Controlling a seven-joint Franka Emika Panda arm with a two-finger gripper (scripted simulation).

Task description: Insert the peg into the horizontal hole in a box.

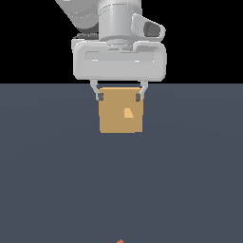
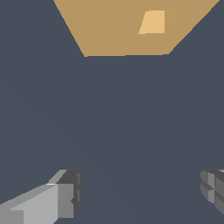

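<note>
Orange-red, the peg (image 1: 120, 241) barely shows at the exterior view's bottom centre, well apart from our tool (image 1: 119, 96), which hangs wide open and empty up by the box (image 1: 120, 114). We judge our next reach runs straight down-frame; its long axis we cannot tell.

A bare simulated test scene, it seems, not a real room: a flat slate-grey floor (image 1: 47, 190) meets plain black background (image 1: 28, 38), all surfaces smooth and untextured.

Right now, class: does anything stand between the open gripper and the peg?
Nothing visible does. Bare floor separates the gripper from the peg, only its orange tip showing at the frame's bottom edge. The box lies behind the fingers.
</note>
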